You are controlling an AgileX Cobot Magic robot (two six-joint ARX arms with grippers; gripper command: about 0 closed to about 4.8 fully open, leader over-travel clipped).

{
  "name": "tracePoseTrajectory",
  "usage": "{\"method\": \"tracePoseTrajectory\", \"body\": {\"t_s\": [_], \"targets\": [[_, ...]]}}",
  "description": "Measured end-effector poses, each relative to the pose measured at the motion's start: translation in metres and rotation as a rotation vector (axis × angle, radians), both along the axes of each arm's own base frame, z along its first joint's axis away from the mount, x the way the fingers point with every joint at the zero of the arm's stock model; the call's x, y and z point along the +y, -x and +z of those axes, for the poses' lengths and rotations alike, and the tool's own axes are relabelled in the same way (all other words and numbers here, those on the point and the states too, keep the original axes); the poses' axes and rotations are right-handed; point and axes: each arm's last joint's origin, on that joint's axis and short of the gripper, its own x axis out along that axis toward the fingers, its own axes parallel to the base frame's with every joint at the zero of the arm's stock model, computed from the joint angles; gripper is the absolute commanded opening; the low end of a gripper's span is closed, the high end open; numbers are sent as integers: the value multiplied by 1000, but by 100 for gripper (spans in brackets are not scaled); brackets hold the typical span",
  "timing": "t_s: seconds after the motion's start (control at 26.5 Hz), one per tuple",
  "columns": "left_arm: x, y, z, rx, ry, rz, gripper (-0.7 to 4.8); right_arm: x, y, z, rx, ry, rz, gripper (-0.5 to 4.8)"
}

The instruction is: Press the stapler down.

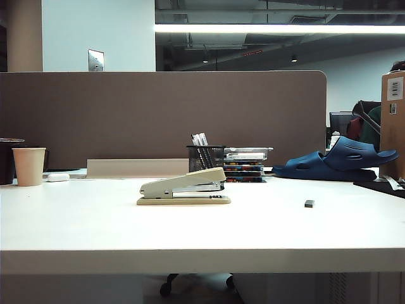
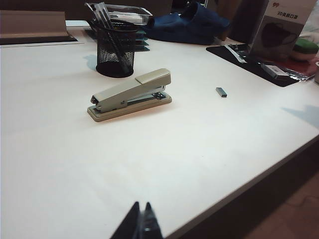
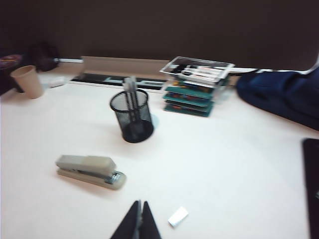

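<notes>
Left hand (image 2: pixel 141 219) and right hand (image 3: pixel 139 219), both fingers pressed together, hang well short of the stapler (image 1: pixel 184 188) lying untouched mid-bench (image 1: pixel 95 228) by the mesh pen cup (image 1: pixel 205 157); approach step: next, one hand must get above its wedge-shaped arm.

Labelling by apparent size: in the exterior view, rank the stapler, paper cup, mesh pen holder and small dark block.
1. stapler
2. paper cup and mesh pen holder: alike, pen holder partly hidden, farther back
3. small dark block
</notes>
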Motion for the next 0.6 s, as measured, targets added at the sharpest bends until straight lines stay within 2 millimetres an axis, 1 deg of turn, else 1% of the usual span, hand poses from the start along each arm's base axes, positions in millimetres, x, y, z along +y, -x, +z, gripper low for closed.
{"method": "tracePoseTrajectory", "body": {"t_s": [0.15,0.3,0.45,0.49,0.53,0.6], "targets": [[0,0,0,0,-1,0,-5,11,-28,12,37,-5,79,-9],[0,0,0,0,-1,0,-5,32,-61,18,81,-4,180,-9],[0,0,0,-1,-1,0,-5,58,-91,8,169,2,271,-9],[0,0,0,-1,-1,0,-5,64,-100,6,185,4,290,-9],[0,0,0,-1,-1,0,-5,75,-114,1,204,7,319,-9],[0,0,0,-1,-1,0,-5,86,-128,-7,226,10,347,-9]]}}
